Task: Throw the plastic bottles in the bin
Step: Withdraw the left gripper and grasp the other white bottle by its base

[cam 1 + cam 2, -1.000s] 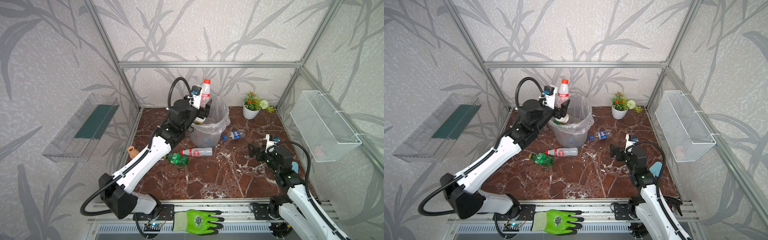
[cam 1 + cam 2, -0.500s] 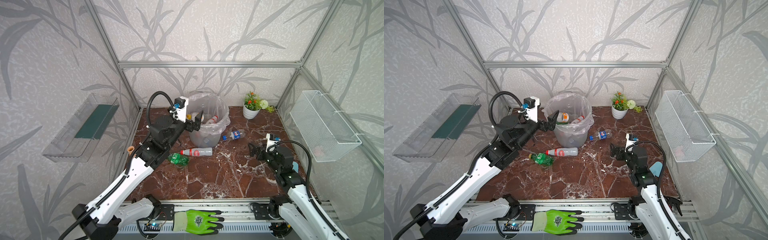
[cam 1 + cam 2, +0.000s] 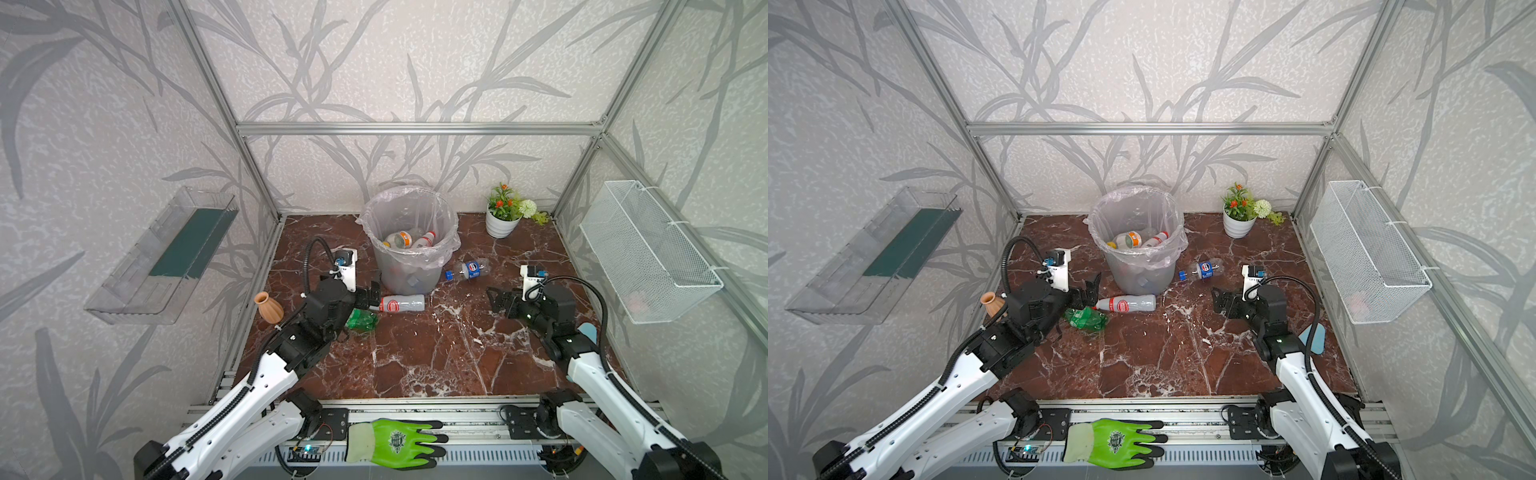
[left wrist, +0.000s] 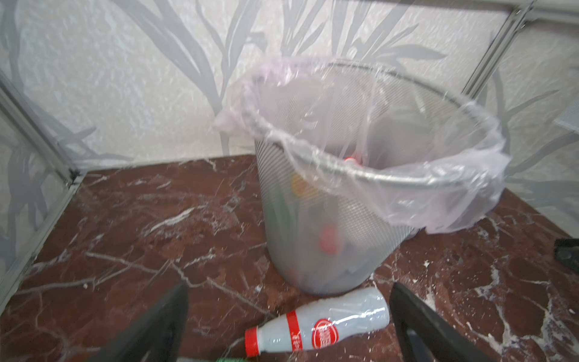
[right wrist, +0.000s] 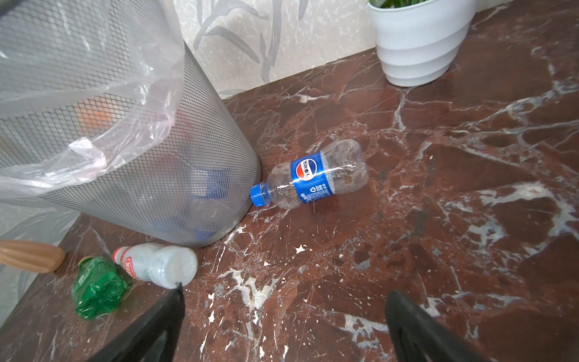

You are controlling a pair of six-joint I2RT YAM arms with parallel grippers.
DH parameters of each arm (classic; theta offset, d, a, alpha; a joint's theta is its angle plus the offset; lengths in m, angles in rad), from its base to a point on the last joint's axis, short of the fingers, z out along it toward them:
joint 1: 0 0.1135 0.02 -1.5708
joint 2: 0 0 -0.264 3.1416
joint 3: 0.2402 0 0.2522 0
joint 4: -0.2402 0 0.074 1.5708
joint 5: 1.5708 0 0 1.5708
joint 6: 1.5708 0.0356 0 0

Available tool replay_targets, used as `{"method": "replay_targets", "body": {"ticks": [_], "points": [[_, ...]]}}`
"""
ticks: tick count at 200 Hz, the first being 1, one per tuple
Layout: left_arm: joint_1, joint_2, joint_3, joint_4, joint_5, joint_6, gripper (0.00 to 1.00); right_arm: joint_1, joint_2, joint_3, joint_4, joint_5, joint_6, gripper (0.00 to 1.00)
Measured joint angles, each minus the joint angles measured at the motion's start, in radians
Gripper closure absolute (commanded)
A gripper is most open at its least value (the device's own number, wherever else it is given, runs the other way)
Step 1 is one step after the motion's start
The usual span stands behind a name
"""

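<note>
the left gripper (image 4: 289,286) is spread wide and holds nothing. its two black fingers (image 4: 163,319) frame the white bottle with red bands (image 4: 316,326), which lies on its side on the marble floor (image 4: 125,250) just in front of the bin (image 4: 313,235). in a top view a crushed green bottle (image 3: 1086,319) lies just beside the white one's cap, partly under that gripper, and a brown vase (image 3: 991,302) stands beside the left arm, toward the left wall. the right gripper (image 5: 286,291) is also wide open and empty, low over bare floor. it is well short of the clear bottle with a blue label (image 5: 313,174), which lies on its side with its cap at the foot of the bin — whether it touches i cannot tell. other bottles (image 3: 409,240) lie inside the bin, in the clear bag that lines it. a white flower pot (image 3: 503,224) stands near the back right corner, apart from the rest. a wire basket (image 3: 648,266) hangs on the right wall — a green glove (image 3: 395,442) lies on the front rail.
</note>
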Motion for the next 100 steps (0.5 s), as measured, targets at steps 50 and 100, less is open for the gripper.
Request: {"method": "replay_targets", "body": {"ticks": [50,100], "points": [[0.000,0.206,-0.006,-0.046,0.043,0.014,0.01,0.000,0.065,-0.028,0.089,-0.019,0.060,0.00],[-0.002,0.416,0.013,-0.054,0.128,0.107,0.03,0.000,0.073,-0.039,0.091,-0.013,0.067,0.01]]}}
